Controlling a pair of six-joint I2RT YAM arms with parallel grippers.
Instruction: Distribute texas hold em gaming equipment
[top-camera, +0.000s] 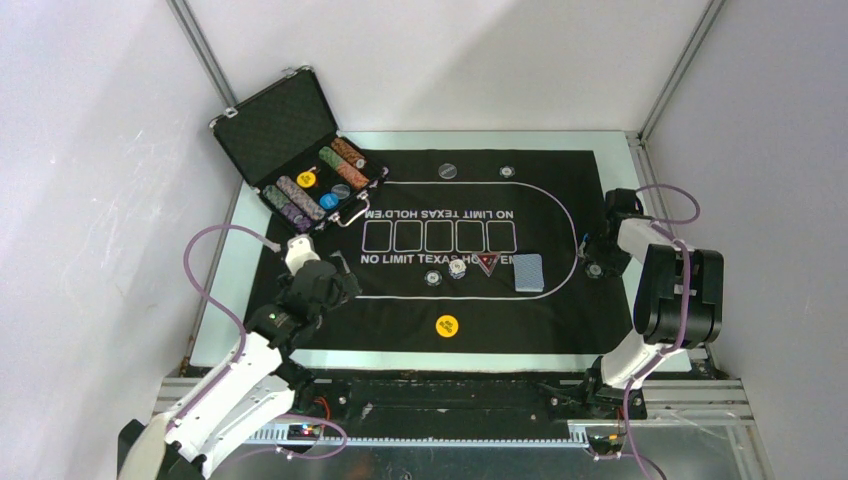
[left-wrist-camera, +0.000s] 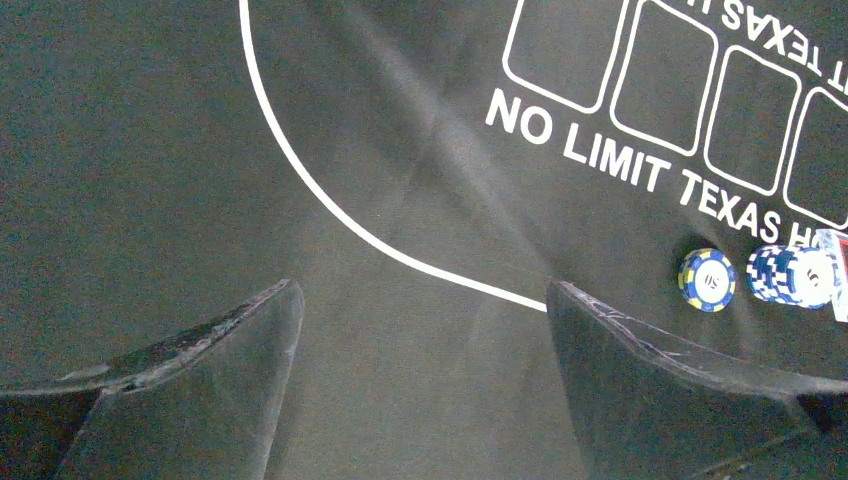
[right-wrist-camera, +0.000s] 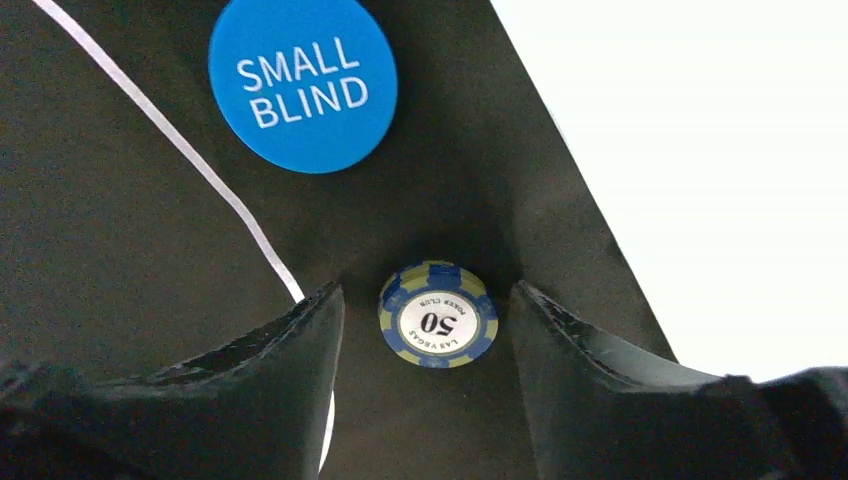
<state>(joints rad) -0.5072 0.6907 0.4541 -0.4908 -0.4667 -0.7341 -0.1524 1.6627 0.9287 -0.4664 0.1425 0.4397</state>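
White walls are enclosing a pale table where a black mat with white lettering is lying flat; black metal-edged case is sitting open at upper left of the top view, rows of chips standing in it; left gripper is hanging over bare mat at lower left, jaws spread wide, gripping nothing; right gripper is hovering low at the mat's right edge, jaws parted around a blue-and-yellow 50 chip that is lying flat on the mat, a gap showing on each side, fingers not touching it; blue SMALL BLIND disc is lying near, toward upper left of the right wrist view; mid-mat, a single chip and a short chip stack are sitting just beside each other, with red-black triangle marker and blue-backed cards to their right; yellow disc is lying below them; black disc and a lone top chip are lying near the mat's top edge.
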